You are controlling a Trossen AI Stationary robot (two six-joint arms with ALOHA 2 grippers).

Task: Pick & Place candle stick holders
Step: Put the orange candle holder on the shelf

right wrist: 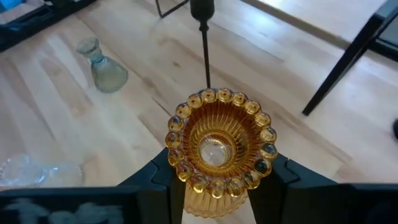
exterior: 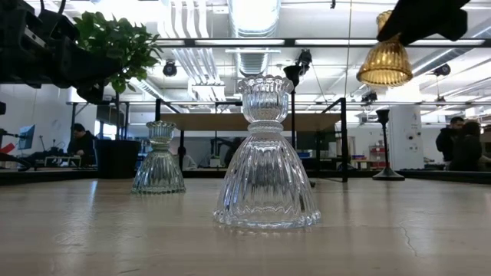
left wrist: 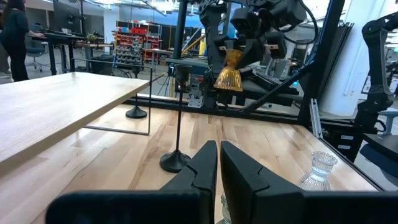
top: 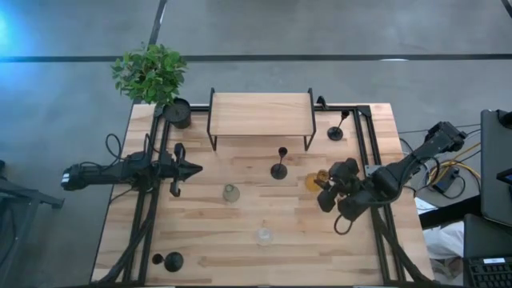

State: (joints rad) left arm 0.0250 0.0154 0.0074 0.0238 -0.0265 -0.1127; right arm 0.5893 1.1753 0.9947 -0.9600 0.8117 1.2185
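1. Two dark arms work over the light wooden table point(top: 264, 216); the right gripper point(top: 326, 189) is clenched on the amber ribbed glass candle holder point(top: 314, 182), a finger point(right wrist: 157, 177) pressing on either side of it.
2. That amber holder hangs clear of the table surface in the low view point(exterior: 384, 60), held from above, on the table's right side near the centre.
3. Seen from the right wrist, its beaded rim point(right wrist: 221, 134) faces the camera, mouth open.
4. The left gripper point(top: 192, 169) waits over the table's left part, its fingers point(left wrist: 202, 163) drawn together with only a narrow slit between them, grasping nothing.
5. One slim black candle holder with disc base and thin stem point(top: 279, 166) stands upright near the table's middle, just left of the amber one.
6. Another slim black holder point(top: 337, 130) stands by the right leg of the low wooden shelf point(top: 260, 113); a third point(top: 173, 261) sits near the front left corner.
7. The olive-green bulbous glass holder point(top: 231, 192) stands left of centre, and the clear ribbed glass holder point(top: 263, 236) stands nearer the front edge.
8. A leafy green plant in a black pot point(top: 177, 112) stands at the back left.
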